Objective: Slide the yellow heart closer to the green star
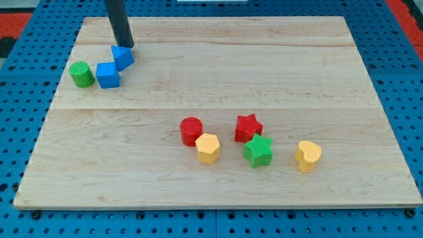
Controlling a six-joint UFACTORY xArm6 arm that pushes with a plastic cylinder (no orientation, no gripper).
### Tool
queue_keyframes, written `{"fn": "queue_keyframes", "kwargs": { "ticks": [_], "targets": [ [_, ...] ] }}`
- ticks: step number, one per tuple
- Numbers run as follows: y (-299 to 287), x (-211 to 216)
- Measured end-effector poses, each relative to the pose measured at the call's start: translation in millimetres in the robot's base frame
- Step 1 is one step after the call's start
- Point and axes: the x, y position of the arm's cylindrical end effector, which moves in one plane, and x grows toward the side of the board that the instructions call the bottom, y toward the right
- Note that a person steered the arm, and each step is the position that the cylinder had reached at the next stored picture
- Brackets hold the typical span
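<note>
Yellow heart (308, 156) sits near the view's bottom right, just right of green star (258, 151). The rod's tip (126, 46), with no pincer to open or close, touches a blue block (122, 56) far away; a hard push risks shoving the star into the red star (248, 127)

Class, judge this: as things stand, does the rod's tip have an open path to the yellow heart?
Probably yes. My tip sits at the view's top left, and a route across bare board reaches the yellow heart from the right, away from the green star.
</note>
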Motion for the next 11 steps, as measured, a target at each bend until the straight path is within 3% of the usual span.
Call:
{"fn": "queue_keyframes", "kwargs": {
  "ticks": [5,6,8,9,11],
  "targets": [
    [26.5,-0.6],
    [89.9,29.0],
    [267.6,135.2],
    [357.6,143.0],
    [388.2,244.9]
  ]
}}
